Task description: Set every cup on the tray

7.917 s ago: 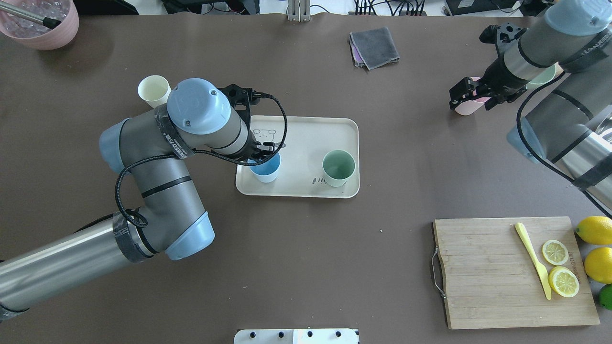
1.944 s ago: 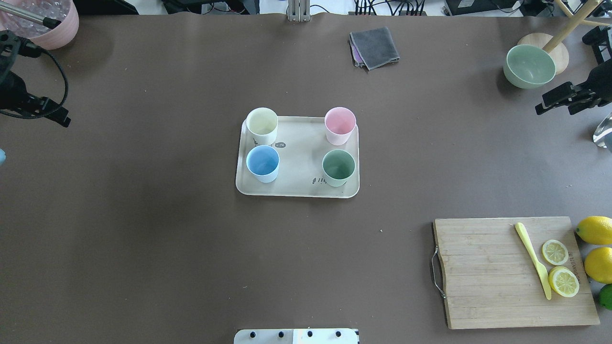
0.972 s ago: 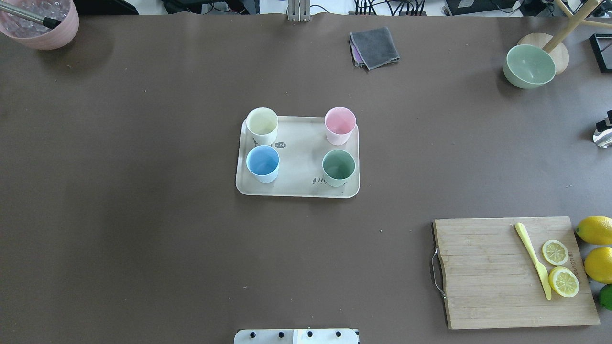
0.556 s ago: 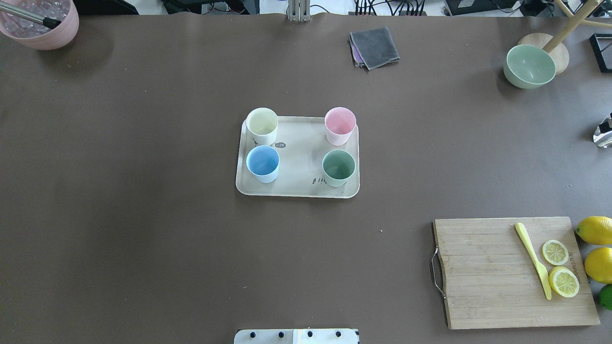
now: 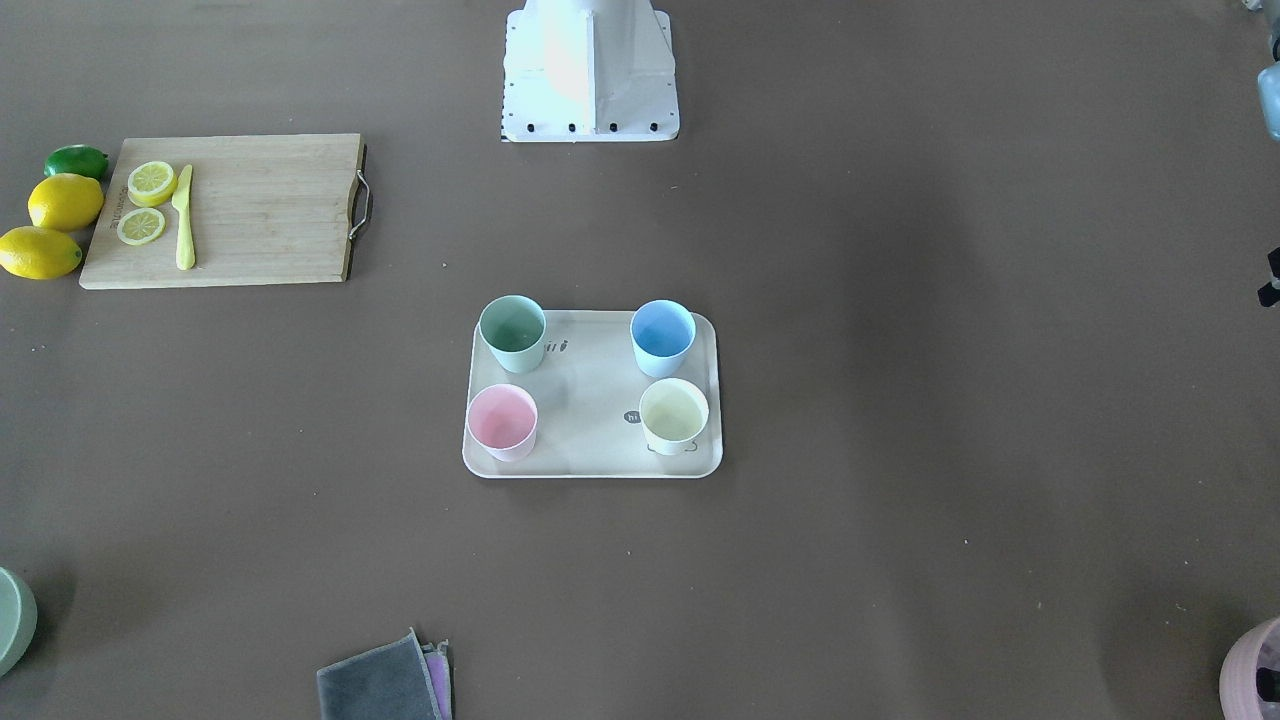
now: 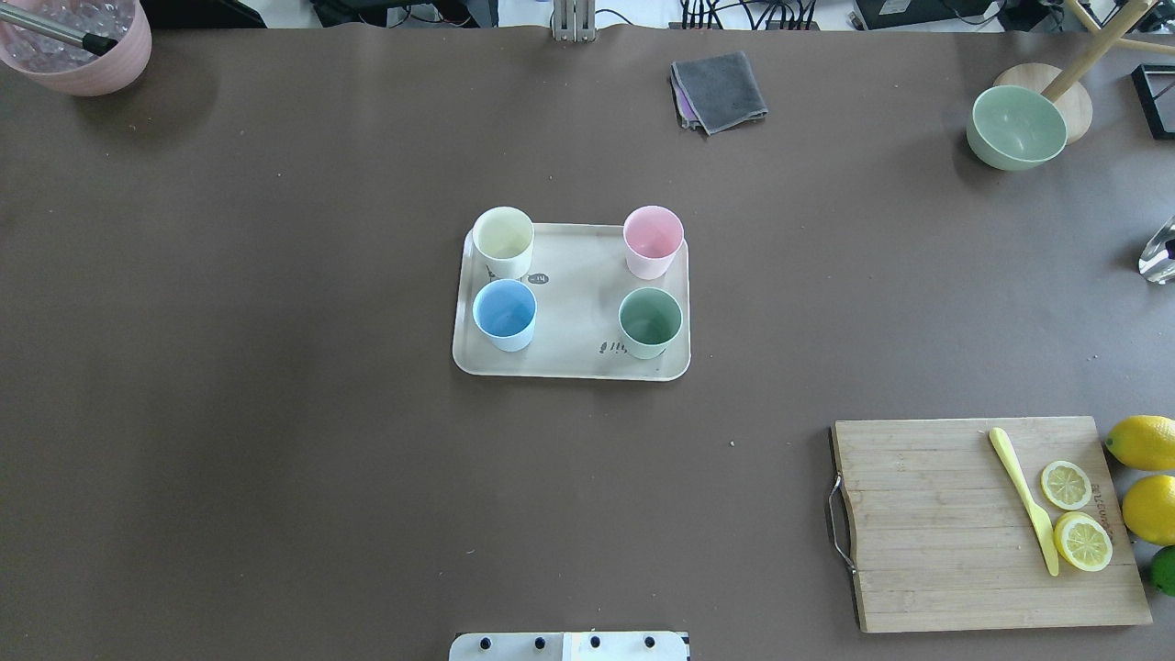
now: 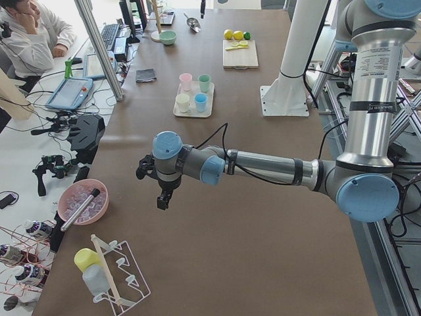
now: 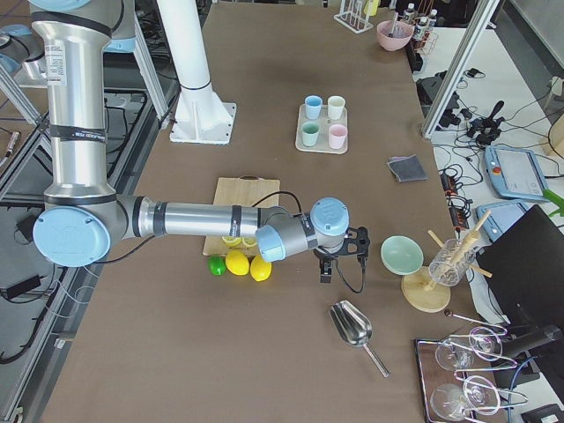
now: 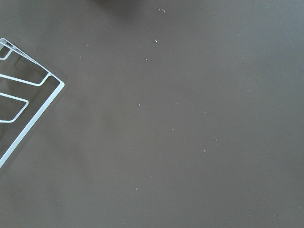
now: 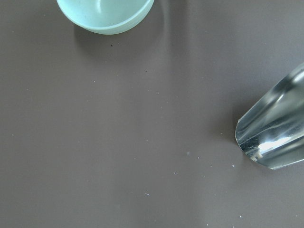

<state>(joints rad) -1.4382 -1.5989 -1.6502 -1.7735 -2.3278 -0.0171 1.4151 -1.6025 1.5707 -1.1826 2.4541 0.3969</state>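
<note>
The beige tray [image 6: 578,312] lies mid-table, also in the front-facing view [image 5: 590,400]. Four cups stand upright on it: cream [image 6: 503,237], pink [image 6: 653,237], blue [image 6: 504,312] and green [image 6: 650,321]. My left gripper [image 7: 161,191] hangs over bare table far from the tray, near the table's left end. My right gripper [image 8: 328,269] hangs near the right end, beside the lemons. Both show only in the side views, and both are open. Neither wrist view shows a cup.
A bamboo cutting board [image 6: 982,523] with lemon slices and a yellow knife lies front right, whole lemons [image 6: 1143,441] beside it. A grey cloth [image 6: 719,90], green bowl [image 6: 1016,127] and pink bowl [image 6: 78,41] sit at the back. A metal scoop [image 10: 275,137] and wire rack [image 9: 19,104] lie at the ends.
Both arms have drawn back out of the overhead view. The cream and pink cups now stand on the tray with the blue and green ones. Nothing on the table has moved in the last second.
</note>
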